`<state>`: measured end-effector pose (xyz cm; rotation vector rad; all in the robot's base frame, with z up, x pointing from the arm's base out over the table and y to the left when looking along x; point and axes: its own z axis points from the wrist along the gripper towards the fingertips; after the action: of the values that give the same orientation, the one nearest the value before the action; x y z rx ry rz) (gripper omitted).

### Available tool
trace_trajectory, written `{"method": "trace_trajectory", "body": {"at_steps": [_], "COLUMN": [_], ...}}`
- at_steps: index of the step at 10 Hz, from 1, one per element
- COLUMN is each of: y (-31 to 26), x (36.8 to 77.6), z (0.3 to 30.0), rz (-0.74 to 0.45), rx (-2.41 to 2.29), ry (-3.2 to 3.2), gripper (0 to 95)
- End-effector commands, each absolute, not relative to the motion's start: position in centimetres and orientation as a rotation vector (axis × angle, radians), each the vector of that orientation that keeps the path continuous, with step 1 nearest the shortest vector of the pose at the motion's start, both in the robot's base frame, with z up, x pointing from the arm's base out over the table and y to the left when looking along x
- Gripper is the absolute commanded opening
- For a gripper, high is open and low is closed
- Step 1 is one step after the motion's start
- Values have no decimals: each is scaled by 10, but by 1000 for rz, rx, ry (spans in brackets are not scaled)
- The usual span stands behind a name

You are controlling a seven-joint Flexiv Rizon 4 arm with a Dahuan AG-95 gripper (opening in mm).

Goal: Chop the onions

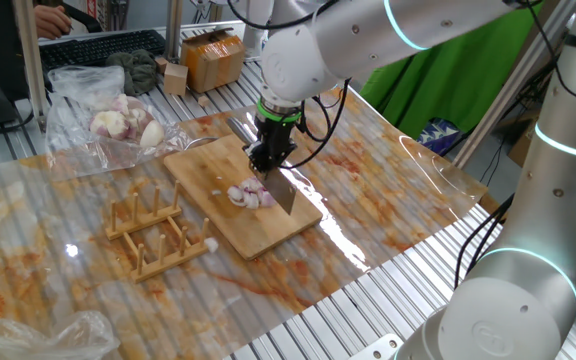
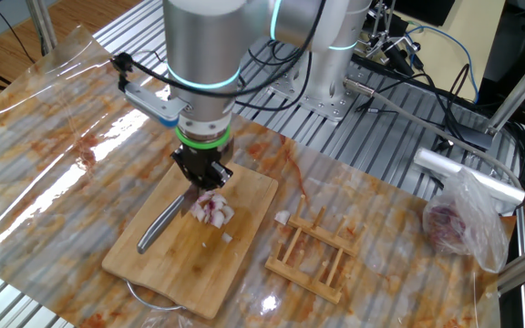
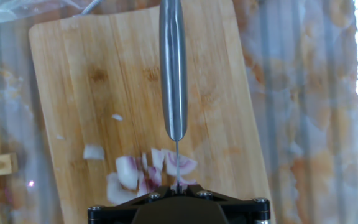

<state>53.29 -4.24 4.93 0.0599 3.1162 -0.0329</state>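
1. The gripper [image 1: 270,152] points straight down over the bamboo board [image 1: 208,165], and its jaws are clamped tight on a knife [image 2: 160,223]. The grip sits at the blade end of the knife, so the steel handle sticks out level across the board while the blade [image 1: 283,192] stands on edge beneath the fingers.

2. In the hand view the knife's handle [image 3: 173,68] runs straight up the middle of the picture and the blade shows only as a thin line. That edge-on hold suits a straight downward chop, as I judge it.

3. The onions [image 3: 148,174] lie as a small heap of pale white-pink pieces on the board, right under the gripper. The blade's thin edge meets the right part of the heap; whether it has cut through to the wood I cannot tell.

4. A few loose bits [image 3: 94,152] lie scattered a little away from the heap, on the same board. The heap is still in chunky pieces, so by my reading the chopping is under way and not finished.

5. The board lies on a clear, stained plastic sheet [image 1: 388,150] that covers the table, probably to keep juice off the surface.

6. A wooden rack [image 2: 313,255] stands just beside the board, clear of the knife's path. A plastic bag of whole peeled bulbs [image 1: 118,122] rests right next to the board's handle end, likely as spare stock.

7. The risk, as I see it, is pieces sliding out from under the blade.
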Motion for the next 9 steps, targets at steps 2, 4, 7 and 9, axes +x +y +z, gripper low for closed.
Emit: {"method": "trace_trajectory", "body": {"at_steps": [2,4,7,9], "y": [-42,-41,-41,-43], "x": [532,533,532,528], "z": [40,43,41,21], "rz": [6,-10,4,19], "rx": [78,76,77,76], "ry": [3100,3102,3105,3065], "gripper": [0,0,0,0]}}
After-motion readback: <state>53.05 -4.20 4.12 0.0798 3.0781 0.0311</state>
